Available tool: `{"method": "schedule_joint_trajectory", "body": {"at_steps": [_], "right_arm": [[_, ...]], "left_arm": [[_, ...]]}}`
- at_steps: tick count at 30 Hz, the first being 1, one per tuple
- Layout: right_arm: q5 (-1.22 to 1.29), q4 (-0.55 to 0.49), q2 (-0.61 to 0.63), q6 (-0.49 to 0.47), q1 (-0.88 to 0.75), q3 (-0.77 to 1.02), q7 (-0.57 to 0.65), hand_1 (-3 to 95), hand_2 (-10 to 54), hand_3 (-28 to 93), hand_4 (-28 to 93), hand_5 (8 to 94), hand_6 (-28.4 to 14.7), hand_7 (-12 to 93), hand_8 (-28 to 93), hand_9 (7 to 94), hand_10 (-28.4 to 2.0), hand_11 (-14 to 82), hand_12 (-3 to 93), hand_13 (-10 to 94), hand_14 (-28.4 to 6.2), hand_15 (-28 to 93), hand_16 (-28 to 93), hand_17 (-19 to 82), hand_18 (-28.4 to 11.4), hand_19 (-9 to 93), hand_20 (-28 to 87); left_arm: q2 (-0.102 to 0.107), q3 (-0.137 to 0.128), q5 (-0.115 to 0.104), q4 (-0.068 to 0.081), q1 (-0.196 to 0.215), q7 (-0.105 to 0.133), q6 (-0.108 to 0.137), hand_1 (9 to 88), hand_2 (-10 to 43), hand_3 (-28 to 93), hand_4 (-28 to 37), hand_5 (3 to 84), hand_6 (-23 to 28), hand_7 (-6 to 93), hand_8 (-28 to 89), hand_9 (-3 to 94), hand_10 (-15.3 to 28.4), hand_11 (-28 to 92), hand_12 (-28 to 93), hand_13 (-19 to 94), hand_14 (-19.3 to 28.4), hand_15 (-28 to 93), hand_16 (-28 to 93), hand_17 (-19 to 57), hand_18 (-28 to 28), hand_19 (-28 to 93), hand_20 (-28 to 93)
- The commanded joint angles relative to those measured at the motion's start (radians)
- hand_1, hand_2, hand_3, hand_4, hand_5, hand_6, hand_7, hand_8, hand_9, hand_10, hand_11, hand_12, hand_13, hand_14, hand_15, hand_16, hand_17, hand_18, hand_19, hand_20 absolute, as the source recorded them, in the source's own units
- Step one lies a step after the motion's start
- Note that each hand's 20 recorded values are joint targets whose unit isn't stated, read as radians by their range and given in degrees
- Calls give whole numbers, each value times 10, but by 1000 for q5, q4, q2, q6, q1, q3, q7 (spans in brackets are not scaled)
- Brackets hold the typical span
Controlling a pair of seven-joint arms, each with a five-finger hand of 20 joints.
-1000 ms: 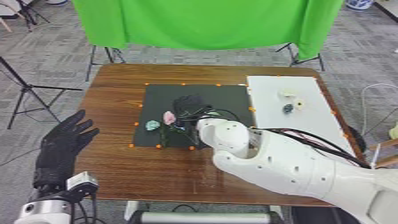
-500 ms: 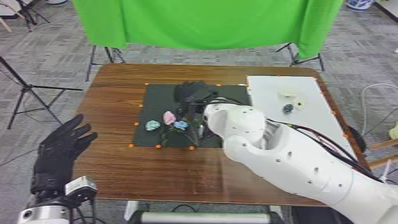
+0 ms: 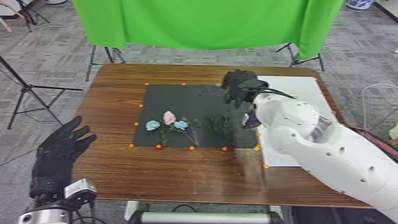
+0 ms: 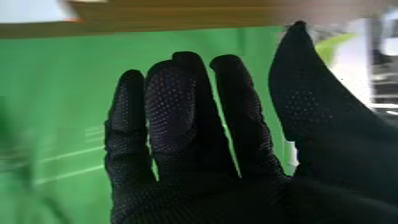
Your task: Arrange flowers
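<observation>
1. While the right hand [image 3: 240, 87] hangs at the black mat's [image 3: 162, 99] far right corner, beside the white board [image 3: 286, 159], its fingers are extended, thumb spread; released, nothing held.
2. Flowers on the mat's left part: pink flower [image 3: 169, 117] between light-blue flower [image 3: 152, 125] and blue flower [image 3: 181, 125], set slightly farther back; stems point toward the near edge.
3. Green foliage [image 3: 222, 129] lies on the mat, right of these blooms.
4. Right arm [image 3: 306, 142] passes over part of the board.
5. Left hand [image 3: 55, 147]: by the left edge of the brown desk [image 3: 115, 167], empty, fingers loosely straight.
6. Green cloth [image 3: 209, 25] hangs beyond the desk.
</observation>
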Motion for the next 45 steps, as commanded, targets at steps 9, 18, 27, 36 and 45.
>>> {"method": "schedule_joint_trajectory", "body": {"at_steps": [9, 18, 27, 36, 45], "right_arm": [[89, 134, 233, 47, 108, -114, 123, 334, -95, 932, -278, 485, -27, 227, -166, 510, -135, 232, 131, 559, -104, 856, 80, 138, -196, 761, 315], [122, 179, 212, -17, 78, -98, 169, 334, -95, 932, -277, 468, -15, 212, -161, 500, -147, 188, 129, 560, -107, 845, 76, 138, -197, 763, 312], [128, 181, 204, -61, 21, -53, 188, 335, -95, 932, -277, 453, -7, 202, -156, 508, -146, 186, 133, 584, -99, 866, 74, 137, -198, 763, 312], [121, 184, 207, -1, 17, -106, 180, 342, -95, 932, -282, 514, 2, 208, -160, 556, -127, 203, 134, 609, -94, 871, 73, 141, -196, 763, 312], [86, 195, 227, 130, 104, -269, 229, 469, -95, 830, -283, 683, 25, 265, -80, 800, -64, 127, 256, 705, -55, 839, 121, 202, -188, 795, 282]], "left_arm": [[16, 17, -19, 4, 7, 32, 18, 250, 44, 839, -210, 373, 91, 163, -112, 344, 183, 267, 87, 270, 256, 509, -104, -95, 234, 580, -16], [13, 18, -15, 11, -4, 24, 7, 250, 46, 838, -210, 373, 90, 165, -113, 345, 183, 267, 88, 271, 255, 507, -102, -95, 234, 579, -14], [14, 20, -12, 7, -3, 22, 8, 249, 47, 839, -209, 373, 91, 165, -113, 345, 183, 268, 88, 272, 255, 506, -101, -95, 234, 578, -12], [8, 20, -7, 9, -13, 7, -1, 250, 47, 840, -209, 373, 90, 167, -114, 345, 183, 267, 87, 273, 254, 505, -101, -95, 234, 578, -11], [5, 20, -4, 10, -13, 5, -6, 250, 46, 840, -209, 374, 91, 166, -114, 345, 182, 269, 87, 273, 254, 505, -100, -95, 234, 577, -10]]}}
